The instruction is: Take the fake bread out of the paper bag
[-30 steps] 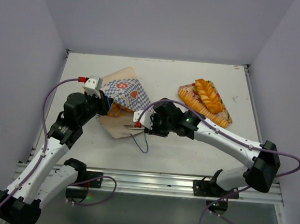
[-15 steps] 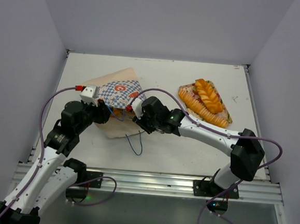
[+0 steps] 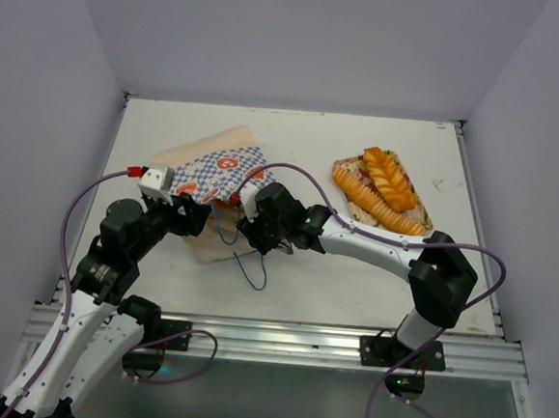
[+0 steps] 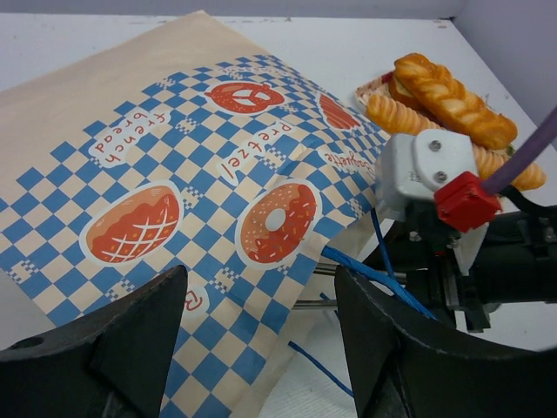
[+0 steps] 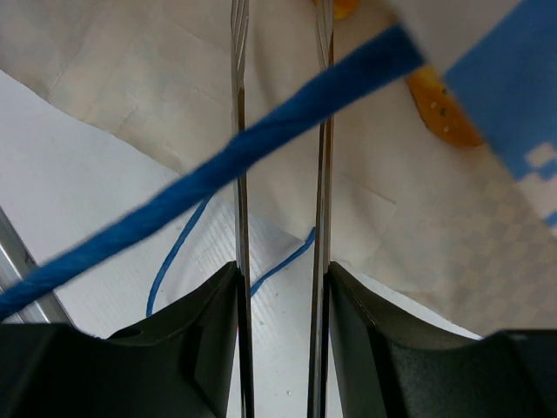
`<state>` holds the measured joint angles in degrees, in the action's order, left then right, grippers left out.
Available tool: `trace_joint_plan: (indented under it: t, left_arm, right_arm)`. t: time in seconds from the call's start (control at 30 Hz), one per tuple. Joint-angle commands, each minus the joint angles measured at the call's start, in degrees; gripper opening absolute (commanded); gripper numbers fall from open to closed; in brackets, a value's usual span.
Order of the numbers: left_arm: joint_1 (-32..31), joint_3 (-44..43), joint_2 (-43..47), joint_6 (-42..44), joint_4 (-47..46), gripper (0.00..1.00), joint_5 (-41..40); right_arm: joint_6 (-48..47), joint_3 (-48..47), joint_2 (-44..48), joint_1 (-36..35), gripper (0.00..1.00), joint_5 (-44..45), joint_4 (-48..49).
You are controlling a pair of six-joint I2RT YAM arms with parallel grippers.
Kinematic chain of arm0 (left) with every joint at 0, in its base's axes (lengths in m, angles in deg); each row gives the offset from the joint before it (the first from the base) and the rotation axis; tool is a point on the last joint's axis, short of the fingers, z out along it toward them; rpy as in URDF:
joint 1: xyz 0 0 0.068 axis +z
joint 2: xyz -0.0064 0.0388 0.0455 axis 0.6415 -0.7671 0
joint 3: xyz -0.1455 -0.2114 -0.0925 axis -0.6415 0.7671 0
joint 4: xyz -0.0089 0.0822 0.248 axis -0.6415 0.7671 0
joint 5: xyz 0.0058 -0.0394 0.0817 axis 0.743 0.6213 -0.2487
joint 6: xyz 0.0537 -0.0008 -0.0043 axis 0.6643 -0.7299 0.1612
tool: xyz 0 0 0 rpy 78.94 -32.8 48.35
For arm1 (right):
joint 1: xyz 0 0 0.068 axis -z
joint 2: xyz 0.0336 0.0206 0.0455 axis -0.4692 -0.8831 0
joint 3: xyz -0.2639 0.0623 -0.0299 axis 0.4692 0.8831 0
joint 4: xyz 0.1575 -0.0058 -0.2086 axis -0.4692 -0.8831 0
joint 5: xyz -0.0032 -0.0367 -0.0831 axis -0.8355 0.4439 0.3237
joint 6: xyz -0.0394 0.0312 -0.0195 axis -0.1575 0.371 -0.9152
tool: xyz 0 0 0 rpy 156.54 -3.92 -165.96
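Note:
The paper bag [image 3: 215,170] lies on its side left of centre, its blue-checked face [image 4: 200,200] up and its mouth toward the right arm. My left gripper [image 3: 194,214] [image 4: 261,292] is open wide, and the bag's near edge lies loose between its jaws. My right gripper [image 3: 245,211] [image 5: 280,52] is open by a narrow gap, the thin metal tongs it holds reaching into the bag's mouth. A blue cord handle [image 5: 261,139] crosses over them. One piece of fake bread [image 5: 444,113] shows inside the bag. More fake bread [image 3: 388,179] [image 4: 448,87] lies on the tray.
The pink floral tray [image 3: 420,223] sits to the right at the back, holding ridged loaves. A second blue cord loop [image 3: 250,270] trails on the white table in front of the bag. Grey walls close in the table on three sides.
My left gripper has opened and let go of the bag, which has sunk flatter. My right gripper has moved left to the bag's mouth and opened slightly.

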<state>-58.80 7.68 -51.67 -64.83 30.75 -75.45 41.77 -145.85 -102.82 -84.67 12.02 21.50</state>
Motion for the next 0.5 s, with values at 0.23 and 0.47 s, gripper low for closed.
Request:
trace_joint_plan:
  t: [0.23,0.47]
  left_arm:
    - [-0.1,0.5,2.3,-0.8,0.4,0.76,1.1]
    - [-0.1,0.6,2.9,-1.8,1.2,0.78,-0.5]
  right_arm:
    - [0.1,-2.6,-1.9,-0.2,0.47,2.5,3.5]
    - [0.6,-4.1,-4.1,-0.1,0.47,2.8,3.6]
